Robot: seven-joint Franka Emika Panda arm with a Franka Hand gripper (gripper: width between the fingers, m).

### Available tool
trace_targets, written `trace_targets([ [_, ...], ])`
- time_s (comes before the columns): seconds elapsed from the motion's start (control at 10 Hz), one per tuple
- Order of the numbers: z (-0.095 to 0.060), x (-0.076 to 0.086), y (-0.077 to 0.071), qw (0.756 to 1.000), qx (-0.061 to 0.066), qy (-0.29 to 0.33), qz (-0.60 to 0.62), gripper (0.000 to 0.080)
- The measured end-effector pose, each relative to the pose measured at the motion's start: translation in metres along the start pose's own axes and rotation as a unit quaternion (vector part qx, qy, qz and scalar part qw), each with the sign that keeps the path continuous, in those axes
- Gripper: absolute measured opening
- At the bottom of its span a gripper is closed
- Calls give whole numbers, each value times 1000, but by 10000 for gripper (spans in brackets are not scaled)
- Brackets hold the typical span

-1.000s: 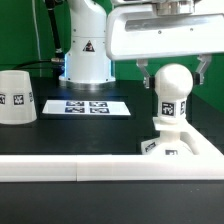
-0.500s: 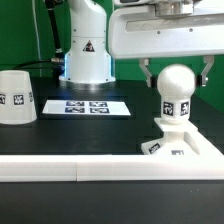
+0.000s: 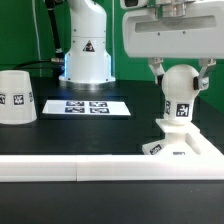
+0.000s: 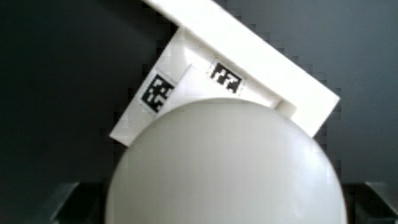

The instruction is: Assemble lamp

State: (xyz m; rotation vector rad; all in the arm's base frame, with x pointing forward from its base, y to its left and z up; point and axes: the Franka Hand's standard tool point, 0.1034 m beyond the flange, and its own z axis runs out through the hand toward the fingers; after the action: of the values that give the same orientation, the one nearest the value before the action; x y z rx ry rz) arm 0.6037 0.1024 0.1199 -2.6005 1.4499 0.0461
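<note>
Bulb [image 3: 180, 88] close between gripper [image 3: 181, 76] fingers [image 3: 158, 72]

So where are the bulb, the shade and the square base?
bulb [image 3: 180, 82], exterior view, its round head.
shade [image 3: 20, 85], exterior view, its side wall.
base [image 3: 205, 146], exterior view, its flat top.

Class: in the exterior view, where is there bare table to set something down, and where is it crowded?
Bare: the black patch between the marker board and the base, and the band from the shade and marker board to the front rail. Crowded: the exterior view's right, where the gripper flanks the bulb on the base.
</note>
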Motion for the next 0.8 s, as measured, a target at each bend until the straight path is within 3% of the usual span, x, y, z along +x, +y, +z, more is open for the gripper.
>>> trace_targets([
  [0.2, 1, -2, -1, 1000, 1, -3, 25, 586],
  [0.3, 1, -2, 0, 1000, 0, -3, -4, 680],
  [0.5, -2, -6, 3, 995, -23, -14, -99, 696],
  [0.6, -2, -6, 3, 987, -28, -13, -158, 698],
  [0.8, -2, -6, 3, 973, -26, -15, -228, 698],
])
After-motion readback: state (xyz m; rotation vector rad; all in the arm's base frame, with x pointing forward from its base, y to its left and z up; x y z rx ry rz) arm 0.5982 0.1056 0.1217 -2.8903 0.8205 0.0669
